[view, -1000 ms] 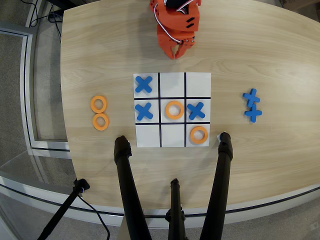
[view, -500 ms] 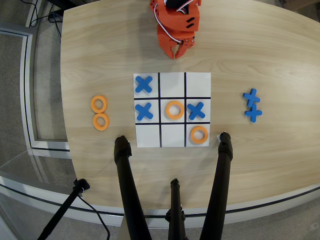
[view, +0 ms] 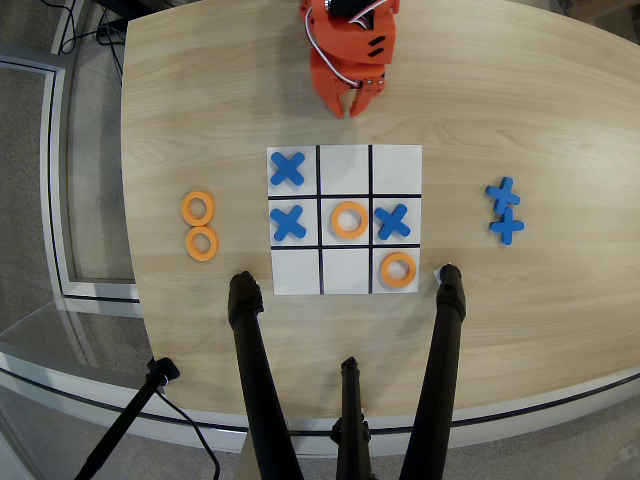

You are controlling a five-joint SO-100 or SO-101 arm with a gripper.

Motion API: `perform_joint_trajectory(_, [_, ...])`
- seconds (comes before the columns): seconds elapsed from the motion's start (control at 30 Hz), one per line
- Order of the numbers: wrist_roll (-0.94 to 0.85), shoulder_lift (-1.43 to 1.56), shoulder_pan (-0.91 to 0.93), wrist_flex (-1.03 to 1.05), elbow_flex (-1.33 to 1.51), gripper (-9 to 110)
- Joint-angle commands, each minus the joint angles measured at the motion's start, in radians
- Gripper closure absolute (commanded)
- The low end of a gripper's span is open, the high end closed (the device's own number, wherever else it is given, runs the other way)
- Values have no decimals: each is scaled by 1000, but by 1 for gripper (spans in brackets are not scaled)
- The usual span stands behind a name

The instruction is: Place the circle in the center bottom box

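Claw (view: pixel 347 108) of the orange arm hangs near the table's far edge, its tips nearly together, holding nothing. Two loose rings lie by the table's left edge, upper (view: pixel 198 209) touching lower (view: pixel 202 243). The board's middle cell nearest the arm (view: pixel 345 168) is bare.

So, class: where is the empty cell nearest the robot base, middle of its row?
In the overhead view, the center bottom box sits mid top row, right of a blue X, directly above the central ring.
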Motion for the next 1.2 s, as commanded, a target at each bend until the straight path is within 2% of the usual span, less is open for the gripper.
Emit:
perform_joint_trajectory(0.0, [-37,-63,40,-25,-12,97])
perform_joint_trajectory(0.13, [-9,-218,66,41,-218,97])
perform_joint_trajectory(0.37, [120,-756,126,126,-954,93])
perform_joint_trajectory(0.5, [153,-1058,247,71,-1270,90])
perform_joint_trajectory(0.7, [98,-1379,472,-285,-1312,90])
perform_joint_trajectory(0.9, [-8,-1684,644,-494,-1368,90])
perform_joint_trajectory(1.17, [-55,-1944,710,-566,-1480,90])
